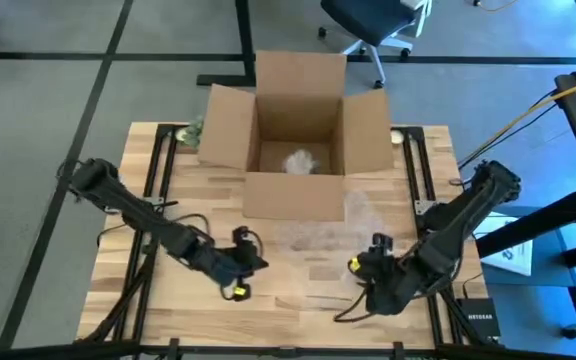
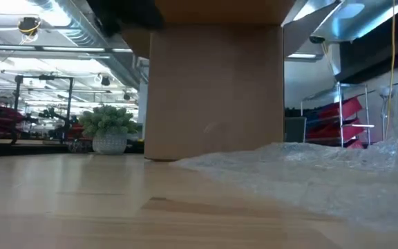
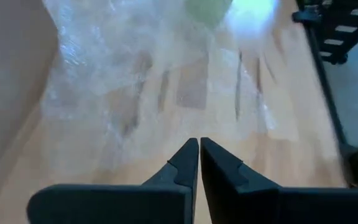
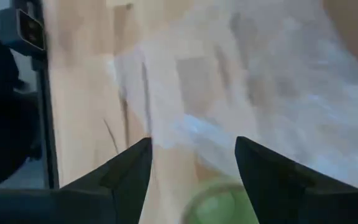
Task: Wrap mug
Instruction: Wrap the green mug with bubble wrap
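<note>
Overhead: straight down on the whole tabletop (image 1: 298,290) and open box (image 1: 296,150). Low: level from the tabletop surface, close to the box wall (room behind). Each wrist: close, forward past its own claw onto bubble wrap (image 3: 135,74), shared by all.

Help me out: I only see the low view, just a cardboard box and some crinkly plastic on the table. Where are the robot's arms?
Observer: From above, both are low over the table at the end away from the cardboard box. The left gripper and the right gripper flank the bubble wrap.
Visitor: Are they holding anything?
Observer: The left gripper is shut on nothing. The right gripper is open, and its wrist camera shows a green rounded thing between its fingers, probably the mug.
Visitor: Anything in the box?
Observer: Its top is open, and a whitish crumpled bundle lies inside.
</note>
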Motion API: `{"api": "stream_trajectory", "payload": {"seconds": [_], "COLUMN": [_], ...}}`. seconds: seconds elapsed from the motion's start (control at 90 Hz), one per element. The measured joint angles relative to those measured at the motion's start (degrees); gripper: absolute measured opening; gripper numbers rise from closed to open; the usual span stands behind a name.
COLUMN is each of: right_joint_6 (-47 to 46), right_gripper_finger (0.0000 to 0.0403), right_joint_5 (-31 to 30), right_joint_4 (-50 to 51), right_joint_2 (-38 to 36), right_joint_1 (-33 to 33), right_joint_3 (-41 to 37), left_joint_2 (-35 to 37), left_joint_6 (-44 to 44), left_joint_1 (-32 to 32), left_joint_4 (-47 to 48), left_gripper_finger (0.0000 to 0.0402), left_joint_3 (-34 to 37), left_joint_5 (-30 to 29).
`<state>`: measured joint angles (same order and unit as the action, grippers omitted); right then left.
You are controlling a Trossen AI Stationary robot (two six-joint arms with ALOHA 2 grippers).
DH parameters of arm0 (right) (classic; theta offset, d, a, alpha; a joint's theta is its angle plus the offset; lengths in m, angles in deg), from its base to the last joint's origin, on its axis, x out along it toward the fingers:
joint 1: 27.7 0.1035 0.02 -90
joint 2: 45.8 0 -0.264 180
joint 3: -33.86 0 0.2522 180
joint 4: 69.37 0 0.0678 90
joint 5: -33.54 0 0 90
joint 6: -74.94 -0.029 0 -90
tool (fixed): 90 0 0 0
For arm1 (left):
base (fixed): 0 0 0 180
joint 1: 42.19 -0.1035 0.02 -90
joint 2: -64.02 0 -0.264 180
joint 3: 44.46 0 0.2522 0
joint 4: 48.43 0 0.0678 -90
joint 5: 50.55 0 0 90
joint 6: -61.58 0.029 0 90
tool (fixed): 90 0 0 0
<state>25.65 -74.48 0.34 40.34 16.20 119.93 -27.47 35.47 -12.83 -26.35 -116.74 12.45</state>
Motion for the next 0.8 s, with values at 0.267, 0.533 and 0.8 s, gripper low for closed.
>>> {"api": "stream_trajectory", "payload": {"seconds": [0.267,0.533,0.8], "right_joint_6": [16.29,19.72,18.24], "right_gripper_finger": [0.0215,0.0200,0.0020], "right_joint_5": [1.46,-0.84,0.43], "right_joint_4": [-2.14,1.53,4.33], "right_joint_2": [6.97,14.28,16.10], "right_joint_1": [-1.29,-3.14,-5.43], "right_joint_3": [-1.46,-1.46,-0.73], "left_joint_2": [-16.18,-23.28,-25.72], "left_joint_6": [3.55,3.99,1.39], "left_joint_1": [-4.65,-8.34,-7.69], "left_joint_4": [-17.47,-23.85,-22.62], "left_gripper_finger": [0.0000,0.0000,0.0000], "left_joint_3": [0.02,0.00,-0.41], "left_joint_5": [4.88,6.26,11.06]}}
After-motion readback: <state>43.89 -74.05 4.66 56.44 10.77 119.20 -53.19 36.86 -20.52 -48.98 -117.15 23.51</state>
